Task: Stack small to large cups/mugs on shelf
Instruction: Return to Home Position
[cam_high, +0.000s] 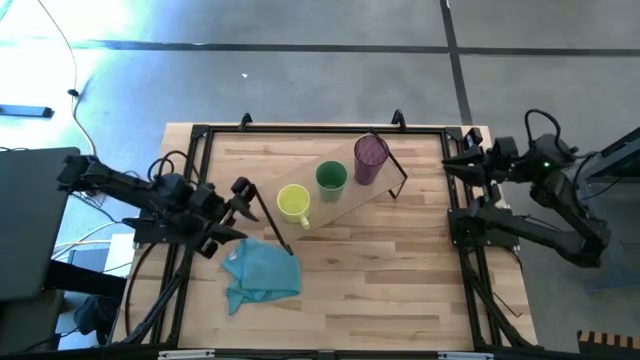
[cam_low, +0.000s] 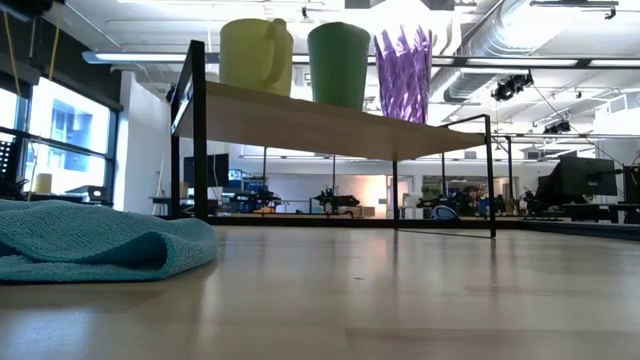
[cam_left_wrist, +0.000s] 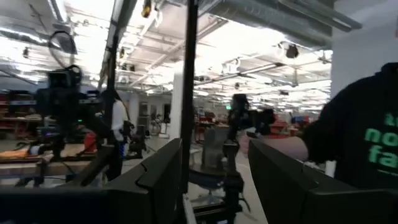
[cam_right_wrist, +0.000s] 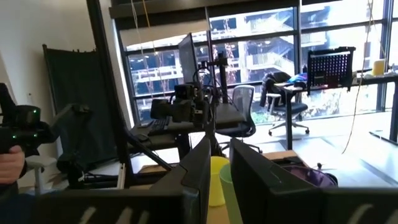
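yellow mug (cam_high: 293, 203), green cup (cam_high: 331, 177), purple tumbler (cam_high: 371, 155), teal cloth (cam_high: 262, 270).

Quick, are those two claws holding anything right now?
Left gripper: open, holding nothing.
Right gripper: open only a narrow gap, holding nothing.

1. An open-plan robotics lab or workshop: exposed ceiling ducts (cam_low: 500, 40) and strip lights (cam_low: 130, 57) run overhead.
2. Desks carry monitors (cam_right_wrist: 188, 53) and camera rigs, with office chairs (cam_right_wrist: 280, 93) nearby.
3. Tall windows (cam_right_wrist: 249, 50) face another building.
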